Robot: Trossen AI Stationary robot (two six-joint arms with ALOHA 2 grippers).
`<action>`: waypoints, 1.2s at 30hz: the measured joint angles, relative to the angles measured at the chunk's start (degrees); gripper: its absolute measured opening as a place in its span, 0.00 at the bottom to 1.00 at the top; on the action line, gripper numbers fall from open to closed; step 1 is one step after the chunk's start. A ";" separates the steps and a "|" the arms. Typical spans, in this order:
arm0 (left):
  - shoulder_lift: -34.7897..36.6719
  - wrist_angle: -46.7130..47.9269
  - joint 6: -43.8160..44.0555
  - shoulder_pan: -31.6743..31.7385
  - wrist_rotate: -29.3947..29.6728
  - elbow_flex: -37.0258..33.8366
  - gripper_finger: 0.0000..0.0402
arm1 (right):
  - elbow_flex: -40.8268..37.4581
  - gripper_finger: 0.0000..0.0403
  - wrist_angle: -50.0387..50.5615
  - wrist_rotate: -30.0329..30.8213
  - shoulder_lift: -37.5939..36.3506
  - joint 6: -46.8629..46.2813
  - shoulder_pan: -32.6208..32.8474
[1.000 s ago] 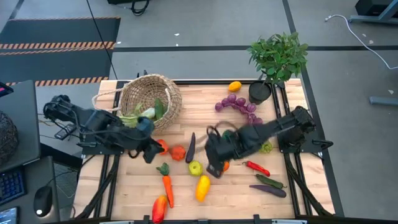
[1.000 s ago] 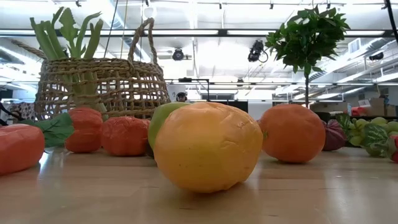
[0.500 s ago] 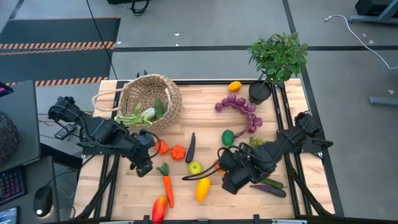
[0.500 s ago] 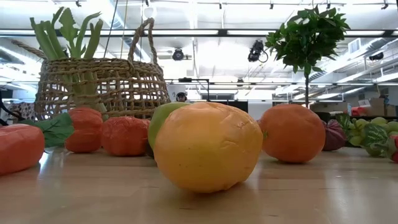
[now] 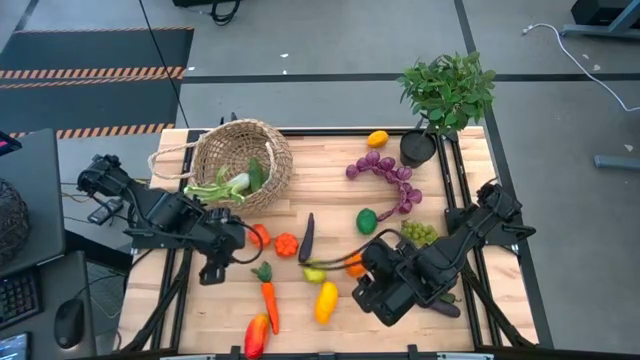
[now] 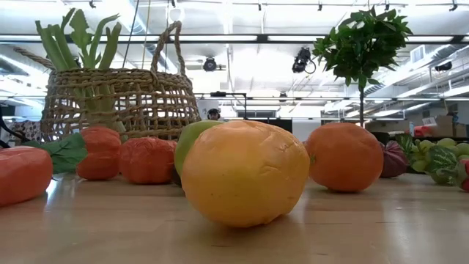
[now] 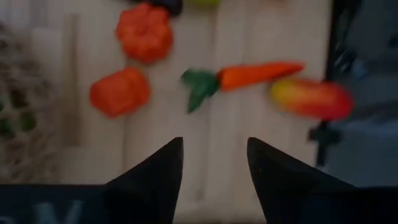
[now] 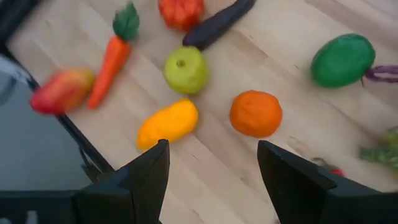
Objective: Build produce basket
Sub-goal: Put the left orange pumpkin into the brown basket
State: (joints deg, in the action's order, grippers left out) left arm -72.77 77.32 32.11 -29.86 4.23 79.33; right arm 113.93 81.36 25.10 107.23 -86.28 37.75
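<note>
Overhead and low: leek (image 5: pixel 222 184) inside basket (image 5: pixel 240 160)

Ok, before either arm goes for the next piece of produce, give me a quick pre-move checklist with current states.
1. Left gripper open and empty: ok.
2. Right gripper open and empty: ok.
3. Basket on the table with room inside, leek at its mouth: ok.
4. Carrot lying free ahead of the left gripper: ok.
5. Orange and yellow fruit lying apart, ahead of the right gripper: ok.
6. Basket standing stable: ok.
</note>
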 joint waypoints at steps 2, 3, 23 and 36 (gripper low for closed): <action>0.00 3.34 -2.23 0.66 -0.06 0.00 0.52 | 0.07 0.61 -0.99 1.67 -0.12 -2.53 -0.41; 0.00 4.67 -3.04 1.02 -0.03 0.00 0.54 | 0.09 0.61 -1.53 2.16 -0.16 -3.04 -0.80; 5.20 -3.64 -11.00 1.89 -6.81 -13.00 0.71 | 0.16 0.61 -12.65 3.95 -0.49 -3.76 -4.66; 5.80 -8.13 -4.64 1.59 -8.01 -17.09 0.70 | 0.22 0.61 -10.47 8.17 -6.48 -0.90 -2.76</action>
State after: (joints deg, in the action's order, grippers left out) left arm -66.98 69.19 27.46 -28.27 -3.79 62.24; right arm 114.15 70.88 33.27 100.75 -87.18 34.98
